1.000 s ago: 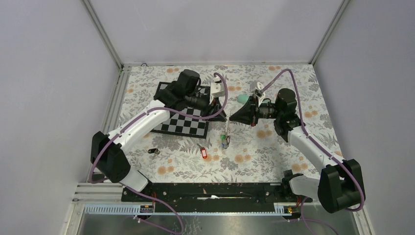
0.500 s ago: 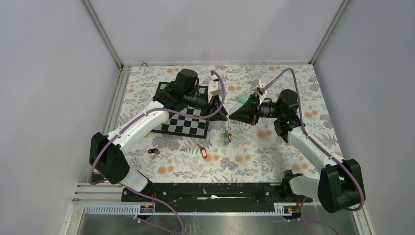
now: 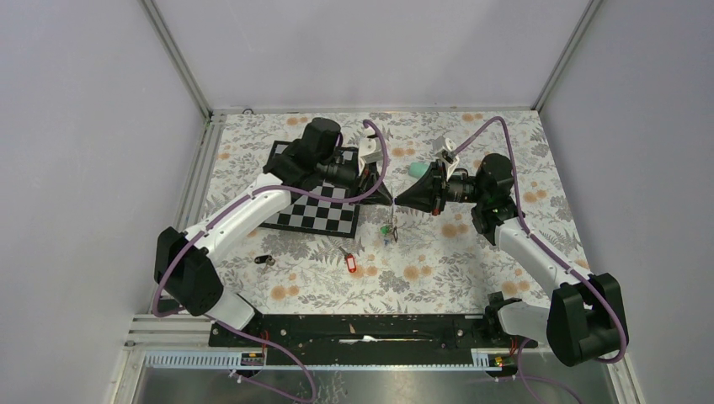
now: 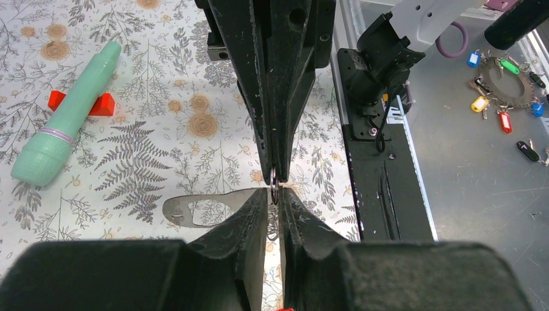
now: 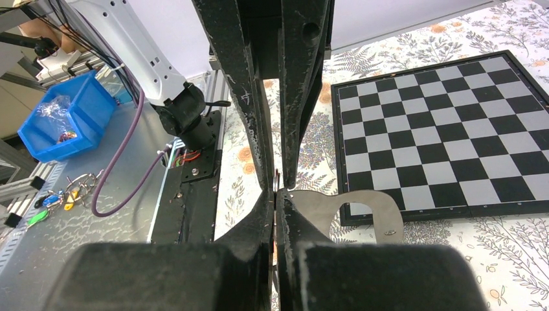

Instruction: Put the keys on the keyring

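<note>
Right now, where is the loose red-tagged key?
In the top view the red-tagged key lies on the floral cloth near the middle, just nearer the arm bases than the checkerboard's right corner, with a black-tagged key farther to its left.

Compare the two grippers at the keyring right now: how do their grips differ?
The right gripper is shut on the keyring, while the left gripper has its jaws slightly apart around the ring, with a thin gap showing. The left gripper reaches in from the chessboard side, the right gripper from the opposite side. Both meet tip to tip above the table, with keys dangling below the ring.
</note>
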Available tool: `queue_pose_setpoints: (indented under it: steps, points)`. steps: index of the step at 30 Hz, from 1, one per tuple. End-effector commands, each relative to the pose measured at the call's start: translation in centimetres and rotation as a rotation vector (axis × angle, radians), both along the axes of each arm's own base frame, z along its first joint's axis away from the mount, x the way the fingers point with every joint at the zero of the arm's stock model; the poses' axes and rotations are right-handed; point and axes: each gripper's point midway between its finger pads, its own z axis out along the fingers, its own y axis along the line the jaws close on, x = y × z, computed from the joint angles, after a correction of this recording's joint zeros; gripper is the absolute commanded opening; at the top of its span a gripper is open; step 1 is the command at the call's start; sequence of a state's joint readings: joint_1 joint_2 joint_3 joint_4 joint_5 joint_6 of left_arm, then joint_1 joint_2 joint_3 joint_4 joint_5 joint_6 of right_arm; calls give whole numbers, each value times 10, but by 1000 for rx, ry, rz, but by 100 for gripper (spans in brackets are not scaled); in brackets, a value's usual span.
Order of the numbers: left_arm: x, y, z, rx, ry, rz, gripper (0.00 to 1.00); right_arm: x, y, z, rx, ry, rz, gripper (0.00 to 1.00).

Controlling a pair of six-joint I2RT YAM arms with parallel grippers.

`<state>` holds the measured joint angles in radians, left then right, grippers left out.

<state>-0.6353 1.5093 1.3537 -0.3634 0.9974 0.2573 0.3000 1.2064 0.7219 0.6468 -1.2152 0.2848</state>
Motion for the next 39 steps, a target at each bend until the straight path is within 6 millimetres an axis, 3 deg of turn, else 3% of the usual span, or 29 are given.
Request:
queue_pose_setpoints:
  steps: [1,7,10,13,17,21,29,39]
  points:
    - [3,-8,26,-70,-49,-37,17,2,0,10,21,-67,-9,0]
    - [4,-11,26,-71,-38,-37,15,2,0,10,21,-68,-7,0]
    - [4,-11,24,-68,-35,-38,0,2,0,11,22,-69,-7,0]
    - [2,-8,21,-63,-60,-39,0,1,-1,10,20,-69,-7,2]
    - [-1,4,16,-49,-198,-41,0,4,-5,5,-10,-86,-17,32]
    - [4,16,8,13,-387,-13,0,7,-12,-4,-73,-135,-23,51]
    - [2,28,-16,153,-653,-2,0,11,-23,-22,-152,-176,-59,54]
    - [-1,31,-30,230,-806,9,0,19,-29,-37,-174,-149,-91,55]
